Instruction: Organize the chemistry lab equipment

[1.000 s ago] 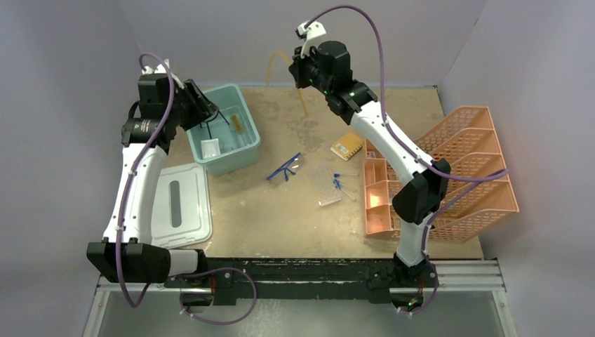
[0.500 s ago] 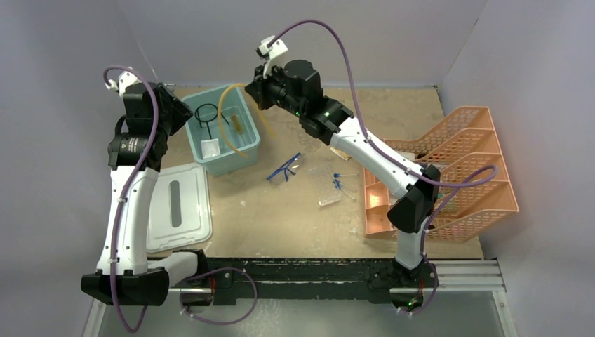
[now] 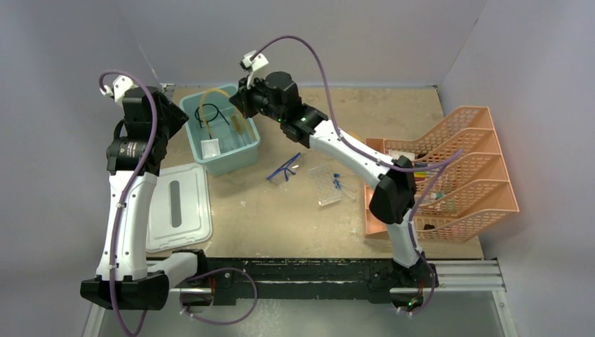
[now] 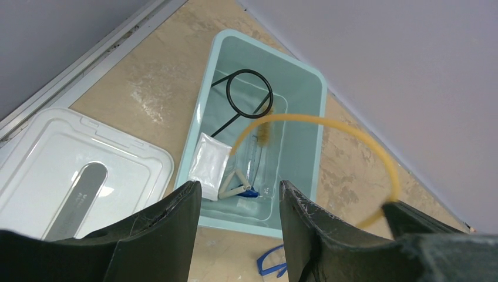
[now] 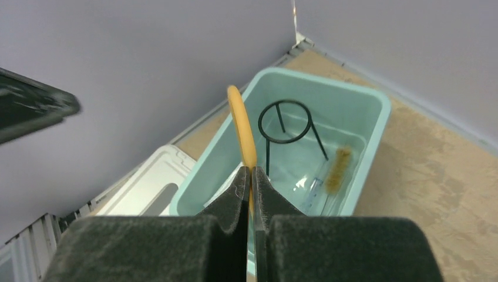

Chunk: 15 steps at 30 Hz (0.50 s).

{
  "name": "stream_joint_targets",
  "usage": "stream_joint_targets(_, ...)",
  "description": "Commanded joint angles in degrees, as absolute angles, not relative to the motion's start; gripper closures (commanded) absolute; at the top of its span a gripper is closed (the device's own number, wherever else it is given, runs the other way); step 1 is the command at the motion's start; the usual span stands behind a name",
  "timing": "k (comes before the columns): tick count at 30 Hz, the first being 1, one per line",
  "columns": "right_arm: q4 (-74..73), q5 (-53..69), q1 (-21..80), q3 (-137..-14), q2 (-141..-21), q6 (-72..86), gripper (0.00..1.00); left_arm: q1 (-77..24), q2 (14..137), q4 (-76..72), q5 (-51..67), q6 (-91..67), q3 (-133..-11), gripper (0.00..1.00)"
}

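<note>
Pinching the amber tubing (image 5: 242,117) flat between its closed jaws, the right gripper (image 5: 251,171) is hanging above the teal tub (image 5: 376,114) in the upper left of the top view. From the grip, I am seeing the tubing arching up and over, with its far end dipping into the tub (in the left wrist view it is sweeping across as one long yellow curve).

The left gripper (image 4: 239,191) is standing about half open and holding nothing. It is hovering just off the tub's left side, touching neither the tub nor the tubing.

Inside the tub I am making out the black wire ring tripod (image 4: 249,94), the white packet (image 4: 209,165) and the wire triangle (image 4: 232,185) just beside it.

The white lid (image 3: 179,203) is lying at the left of the top view, beside the tub. Near the middle, the blue-framed clear goggles (image 3: 284,168), the clear rack (image 3: 324,186) and the blue-capped tubes (image 3: 344,184) are lying on the table, with the orange tiered mesh tray (image 3: 477,140) at the right.

White lettering is showing on the left arm's black joint (image 3: 133,147), too small for me to read.
</note>
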<state>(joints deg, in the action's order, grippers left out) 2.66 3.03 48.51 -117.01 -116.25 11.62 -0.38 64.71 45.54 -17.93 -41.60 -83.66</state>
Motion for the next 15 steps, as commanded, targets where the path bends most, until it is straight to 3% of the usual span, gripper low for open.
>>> stream_joint_targets(1, 7.98, 5.17, 48.60, -119.07, -118.75, 13.53, 1.00, 0.00, 63.22, 44.82, -18.91, -42.45, -83.03, 0.49)
stream_joint_targets(15, 6.97, 9.15, 48.60, -123.12, -129.43, 13.80, 1.00, 0.00, 63.54, 44.08, -17.51, -42.39, -81.19, 0.49)
